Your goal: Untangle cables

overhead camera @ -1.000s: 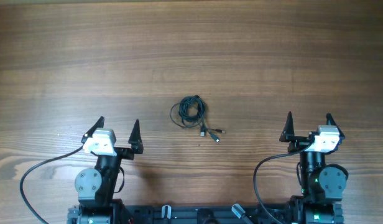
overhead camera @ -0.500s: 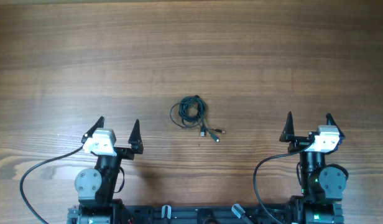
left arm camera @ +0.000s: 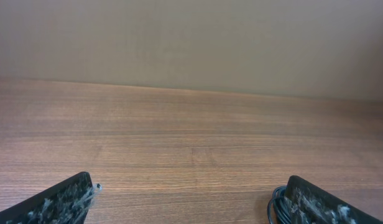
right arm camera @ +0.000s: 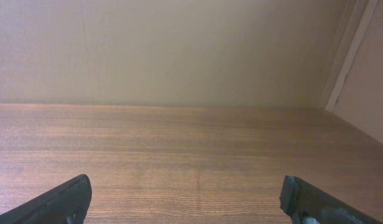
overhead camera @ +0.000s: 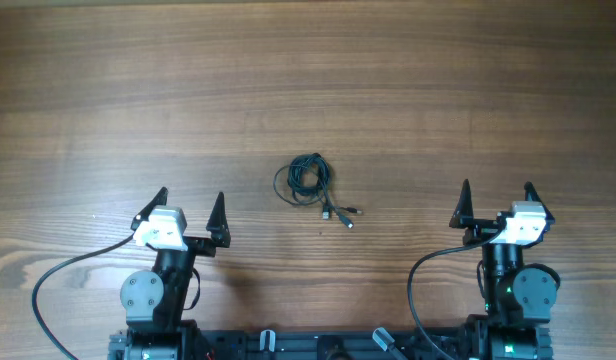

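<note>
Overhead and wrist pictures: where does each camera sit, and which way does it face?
Overhead: above the table, facing straight down; shows the cables, left tool, right tool.
Left wrist: on the left arm, facing forward across the table; own fingers in bottom corners.
Right wrist: likewise on the right arm; own fingers.
Shared: the table; wrist views also the wall.

wood-grain table [overhead camera: 408, 90]; knotted black cables [overhead camera: 308, 180] lie mid-table, plugs trailing.

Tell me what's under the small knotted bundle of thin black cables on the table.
Only the brown wooden table shows through the loops of the knotted bundle of thin black cables, nothing else. The wood directly beneath the overlapping strands is covered.
</note>
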